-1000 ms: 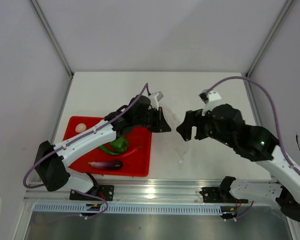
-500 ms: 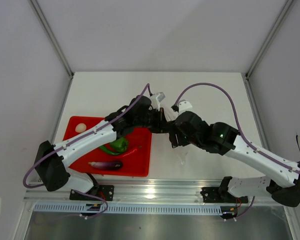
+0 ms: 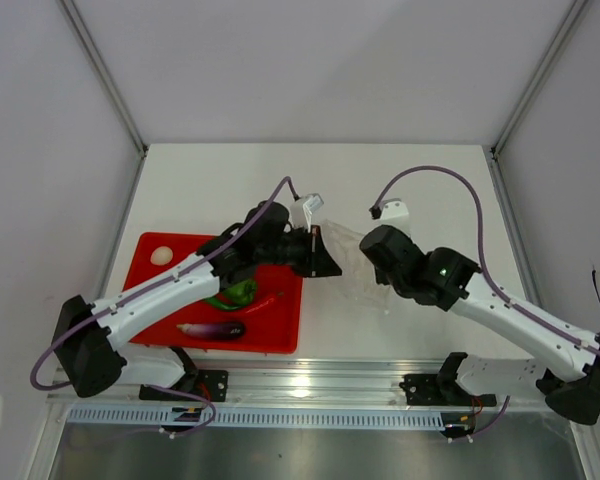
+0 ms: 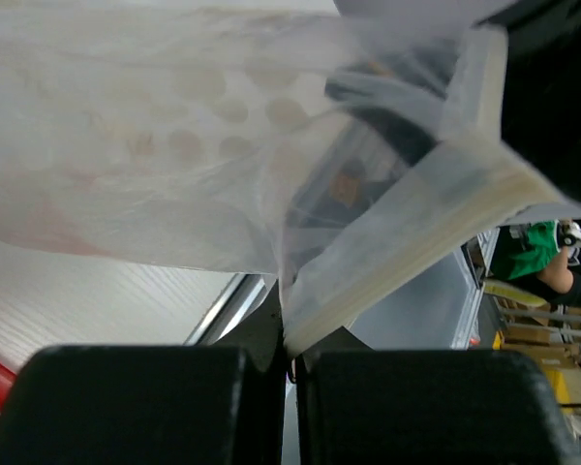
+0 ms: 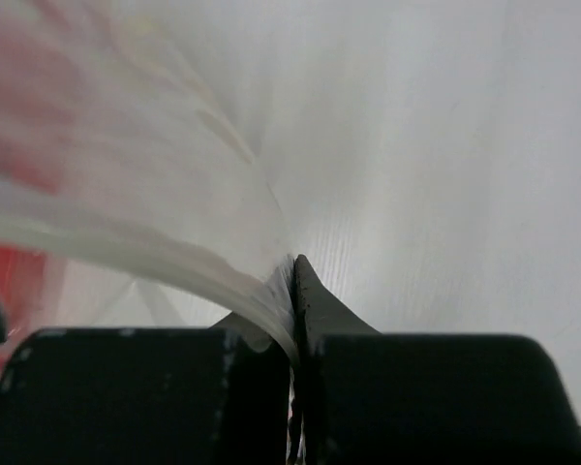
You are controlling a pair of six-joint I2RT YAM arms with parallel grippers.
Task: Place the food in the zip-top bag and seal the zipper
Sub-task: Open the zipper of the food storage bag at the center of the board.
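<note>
White table (image 3: 230, 180); left fingers (image 4: 136, 407) and right fingers (image 5: 416, 397) pinch the hazy bag (image 3: 358, 275).

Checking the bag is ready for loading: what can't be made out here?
State of the zipper: too small from top; wrist views show only part.
Contents of the zip-top bag: crinkled plastic clouds left wrist view.
Middle of the red tray: left arm covers it, top view.
Tips of right tool: under its wrist, top view.
</note>
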